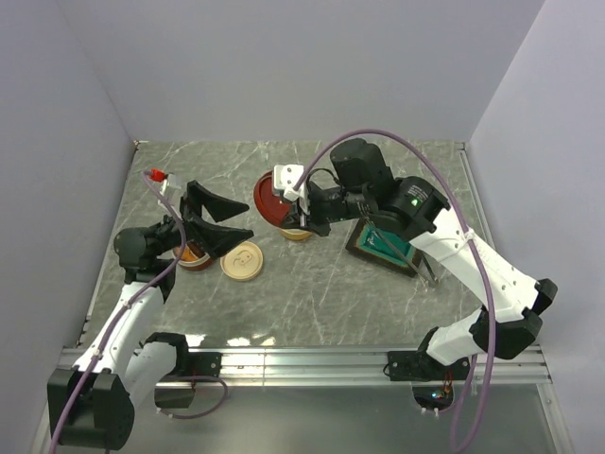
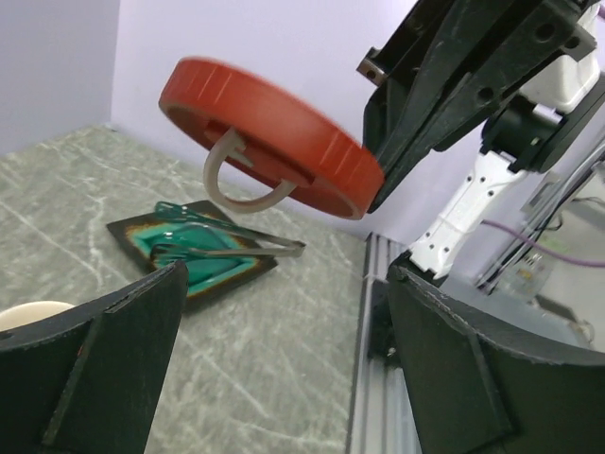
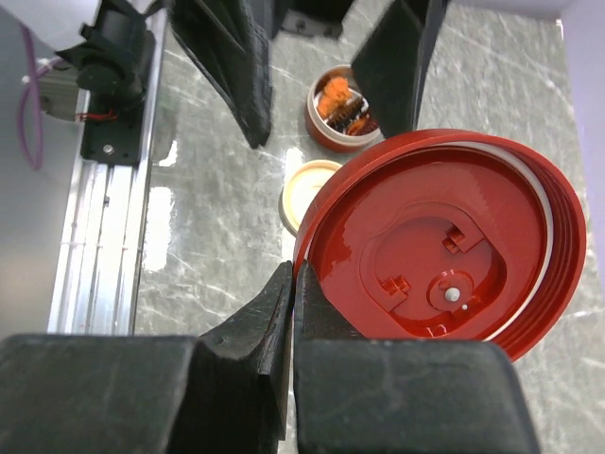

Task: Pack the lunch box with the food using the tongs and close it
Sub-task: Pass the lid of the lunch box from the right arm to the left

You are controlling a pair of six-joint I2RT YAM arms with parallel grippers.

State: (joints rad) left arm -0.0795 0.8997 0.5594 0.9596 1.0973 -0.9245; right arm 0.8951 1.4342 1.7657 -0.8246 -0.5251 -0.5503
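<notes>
The food (image 3: 342,104) is a small heap of bite-sized pieces, bright orange and dark brown with rough, crumbly surfaces. It sits in a low round container (image 3: 340,144) with a smooth reddish-brown wall, on the left part of the grey-green, white-veined marble table (image 1: 312,303). Just beside the container lies a flat, cream-coloured round lid (image 3: 307,189). The tongs (image 2: 246,251) are thin, shiny metal, two slender arms meeting in a narrow V. They lie across a square dish (image 2: 213,274) with a glossy teal glaze and a dark brown rim, on the right part of the table, well apart from the food. The right gripper (image 3: 291,293) has its jaws pressed together on the rim of a red lid (image 3: 444,274) and holds it in the air, tilted. This lid is round moulded plastic with a ribbed edge, a pale ring inside its rim and a tan loop handle (image 2: 241,189) on its outer face. The left gripper (image 1: 222,222) hangs near the food container, its flat black jaws spread wide and holding nothing.
</notes>
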